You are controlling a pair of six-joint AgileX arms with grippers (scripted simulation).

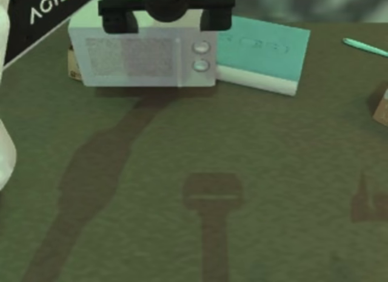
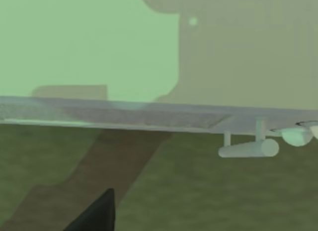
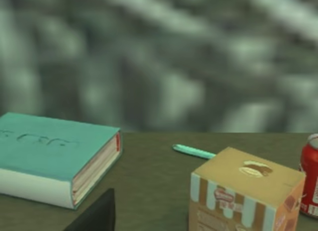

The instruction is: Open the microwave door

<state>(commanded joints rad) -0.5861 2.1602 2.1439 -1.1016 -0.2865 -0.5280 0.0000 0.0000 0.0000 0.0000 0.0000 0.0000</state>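
The microwave (image 1: 142, 54) stands at the table's (image 1: 254, 148) far edge, left of centre, its microwave door (image 1: 130, 57) apparently flush shut. The left gripper (image 1: 165, 8) hovers above its top; whether it is clenched or released I cannot tell. A teal book (image 1: 260, 51) lies just right.

Clutter on the olive-green tabletop (image 1: 254, 148)

A thick teal hardcover book (image 1: 262, 51) with white page edges lies flat in the upper middle of the top view. A slim teal pen (image 1: 364, 47) lies at the upper right, well apart from the book. A tan cardboard carton (image 3: 246, 191) with pale striped sides stands near the right edge, and a red drinks can (image 3: 311, 174) stands just beside it.
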